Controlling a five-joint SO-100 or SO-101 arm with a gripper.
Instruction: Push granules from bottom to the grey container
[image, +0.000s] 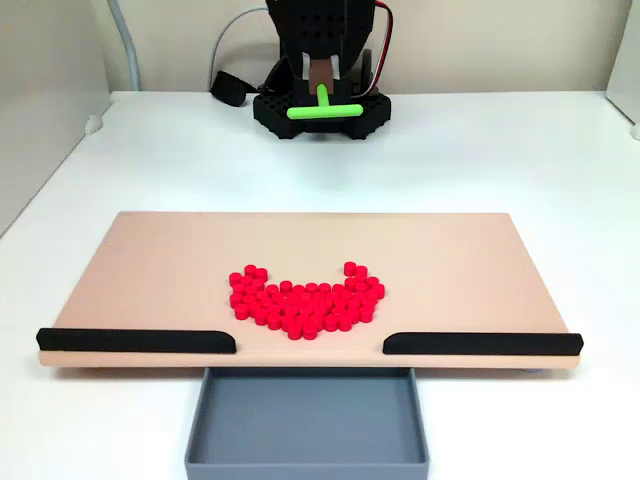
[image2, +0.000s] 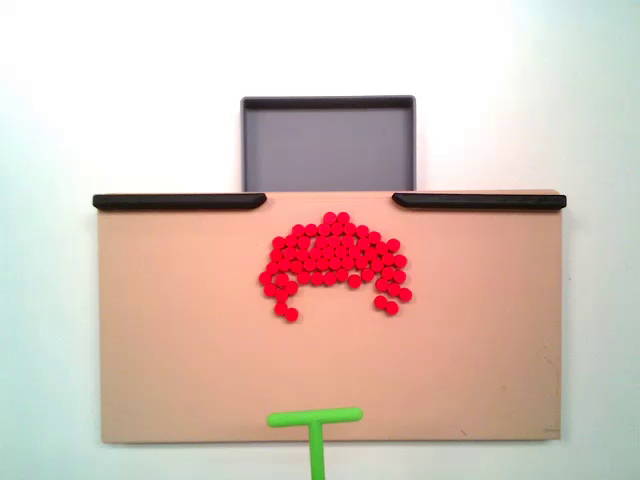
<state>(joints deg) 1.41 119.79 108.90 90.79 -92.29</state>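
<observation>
The granules (image: 305, 300) (image2: 335, 262) are a cluster of small bright red pellets on the tan board (image: 450, 260) (image2: 180, 330), close to the gap between two black strips. The grey container (image: 305, 420) (image2: 328, 150), a shallow tray, sits just past that gap and is empty. In a fixed view my gripper (image: 320, 80) hangs at the far side of the table, shut on the stem of a green T-shaped pusher (image: 323, 108) (image2: 315, 417). The pusher's crossbar is over the board's edge opposite the container, well apart from the granules.
Black strips (image: 135, 341) (image: 480, 343) (image2: 180, 201) (image2: 478, 201) line the board's container-side edge on either side of the gap. The arm's black base (image: 320, 115) stands behind the board on the white table, with cables behind it.
</observation>
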